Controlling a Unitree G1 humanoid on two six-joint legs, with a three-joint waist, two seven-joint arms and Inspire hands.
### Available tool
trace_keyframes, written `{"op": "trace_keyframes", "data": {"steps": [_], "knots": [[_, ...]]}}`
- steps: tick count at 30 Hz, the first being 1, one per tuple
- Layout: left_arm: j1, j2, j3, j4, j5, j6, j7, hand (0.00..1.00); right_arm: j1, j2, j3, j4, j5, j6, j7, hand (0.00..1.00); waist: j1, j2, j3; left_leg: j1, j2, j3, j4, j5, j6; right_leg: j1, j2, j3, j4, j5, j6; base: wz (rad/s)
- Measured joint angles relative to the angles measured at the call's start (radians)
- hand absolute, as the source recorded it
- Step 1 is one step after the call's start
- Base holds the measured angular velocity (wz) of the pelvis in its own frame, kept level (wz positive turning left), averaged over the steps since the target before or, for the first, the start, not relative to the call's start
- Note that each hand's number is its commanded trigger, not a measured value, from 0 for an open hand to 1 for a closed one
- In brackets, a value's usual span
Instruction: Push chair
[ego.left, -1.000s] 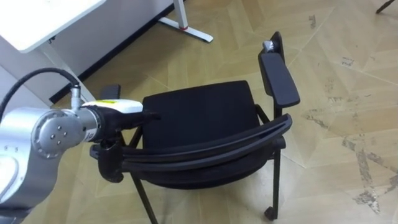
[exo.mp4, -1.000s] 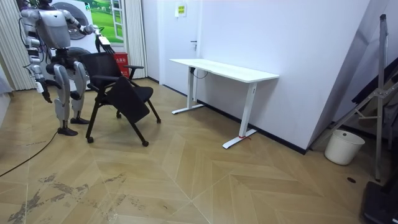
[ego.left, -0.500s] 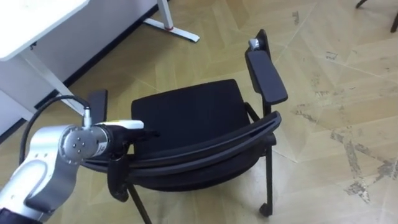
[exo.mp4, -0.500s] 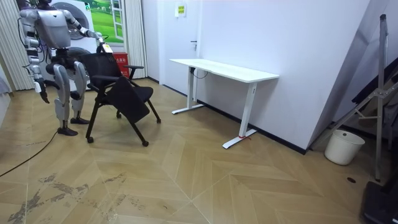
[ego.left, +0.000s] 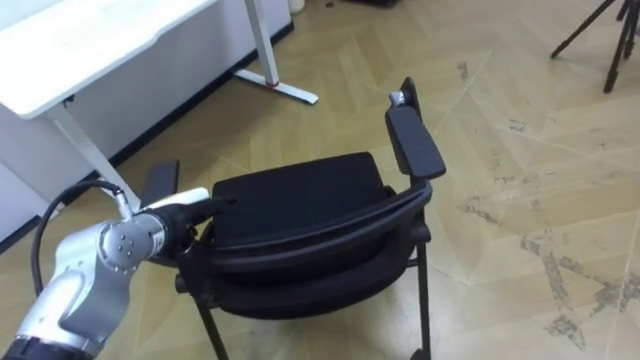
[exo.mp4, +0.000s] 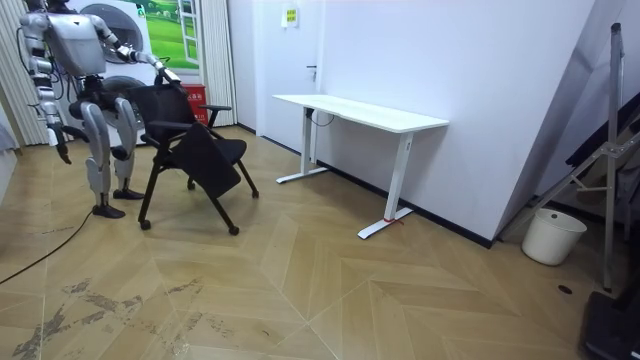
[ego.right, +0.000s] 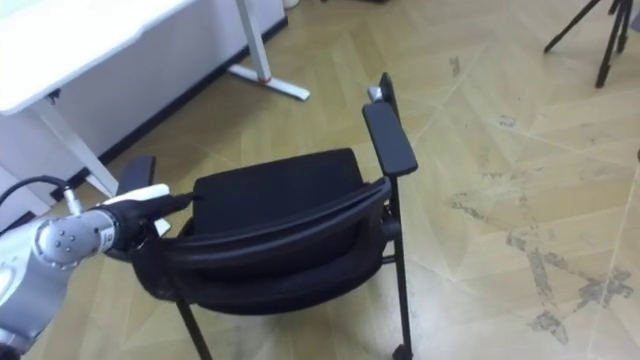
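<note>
A black chair (ego.left: 300, 190) with armrests stands on the wood floor right in front of me, its curved backrest (ego.left: 320, 235) nearest to me. My left hand (ego.left: 185, 205) lies at the backrest's left end with straight fingers reaching over the seat's edge; the right eye view shows the left hand (ego.right: 150, 200) there too. In the room view I stand behind the chair (exo.mp4: 195, 150), left arm stretched to its back. My right hand (exo.mp4: 63, 153) hangs by my side, away from the chair.
A white desk (ego.left: 100, 40) on a white leg stands ahead of the chair to the left, against the wall (exo.mp4: 360, 112). Tripod legs (ego.left: 610, 30) show at the far right. A white bucket (exo.mp4: 553, 236) stands far off by the wall.
The eye view has shifted, bringing more of the desk in. My left hand stays at the backrest's left end. In the room view my torso has shifted slightly left; the chair looks unmoved.
</note>
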Motion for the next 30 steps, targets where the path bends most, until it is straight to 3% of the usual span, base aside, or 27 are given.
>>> {"op": "trace_keyframes", "data": {"steps": [4,5,13,16,30], "knots": [[0.002,-0.004,0.011,0.02,0.0,0.0,0.011,0.97,0.028,0.0,-0.006,-0.026,-0.009,0.009,-0.004,0.0,-0.001,0.0,0.0001,0.002,0.001,0.002,-0.004,0.006,-0.003,-0.002,0.003,0.007,0.0,0.007,-0.007,-0.04],[0.002,-0.004,0.011,0.021,0.001,-0.001,0.011,1.0,0.03,0.0,-0.007,-0.026,-0.018,0.012,-0.009,0.0,-0.002,0.0,0.0002,0.002,0.002,0.003,-0.005,0.007,-0.004,-0.002,0.004,0.008,0.0,0.008,-0.007,0.0],[0.004,-0.001,-0.005,0.022,0.05,-0.034,0.013,1.0,0.031,0.0,-0.007,-0.028,-0.037,0.02,-0.011,0.0,-0.001,0.002,0.001,0.004,0.001,0.003,-0.01,0.012,-0.004,-0.003,0.004,0.009,-0.001,0.013,-0.01,0.0],[0.019,-0.003,-0.011,0.019,0.062,-0.055,0.058,1.0,0.031,0.0,-0.006,-0.028,-0.037,0.021,-0.002,0.0,0.0,0.002,0.001,0.004,0.0,0.003,-0.01,0.013,-0.003,-0.003,0.004,0.01,-0.001,0.014,-0.009,0.0],[0.031,-0.009,-0.039,-0.014,0.065,-0.07,0.175,1.0,0.016,0.0,-0.006,-0.069,-0.049,0.019,0.014,0.0,-0.004,0.007,-0.0017,-0.013,-0.002,0.002,-0.016,0.013,-0.002,-0.01,0.001,0.0,-0.006,0.018,-0.011,0.0]]}}
